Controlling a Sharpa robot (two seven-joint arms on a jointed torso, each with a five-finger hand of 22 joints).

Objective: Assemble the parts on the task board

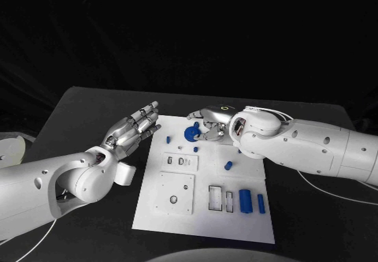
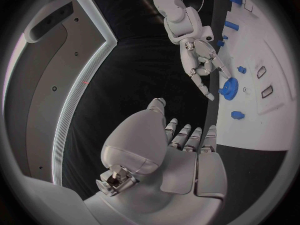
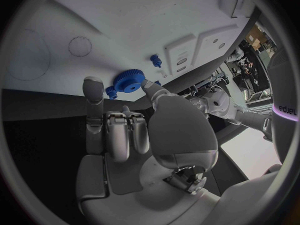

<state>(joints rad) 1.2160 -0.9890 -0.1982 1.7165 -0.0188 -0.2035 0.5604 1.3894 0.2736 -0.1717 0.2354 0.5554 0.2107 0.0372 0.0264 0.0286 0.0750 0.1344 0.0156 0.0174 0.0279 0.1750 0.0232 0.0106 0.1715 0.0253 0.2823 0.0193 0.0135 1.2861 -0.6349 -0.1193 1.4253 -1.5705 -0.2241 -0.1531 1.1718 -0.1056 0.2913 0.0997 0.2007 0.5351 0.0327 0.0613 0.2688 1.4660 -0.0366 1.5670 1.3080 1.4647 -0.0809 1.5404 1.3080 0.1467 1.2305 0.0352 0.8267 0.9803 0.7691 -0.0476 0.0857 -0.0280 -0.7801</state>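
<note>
The white task board (image 1: 206, 221) lies in the middle of the black table. A blue gear (image 1: 192, 132) (image 2: 229, 88) (image 3: 129, 81) lies flat on the board's far end, and my right hand (image 1: 211, 121) (image 2: 201, 60) (image 3: 134, 135) touches its rim with the thumb. My left hand (image 1: 134, 129) (image 2: 181, 160) hovers at the board's far left edge, fingers stretched out and holding nothing. On the board lie a small blue peg (image 1: 167, 140), a blue piece (image 1: 228, 165) and two blue cylinders (image 1: 246, 201).
The board has a raised plate with slots (image 1: 180, 161), a square plate with a hole (image 1: 175, 192) and two rectangular pockets (image 1: 215, 197). A white camera housing is fixed to my left wrist. A round white object (image 1: 10, 150) lies at the table's left.
</note>
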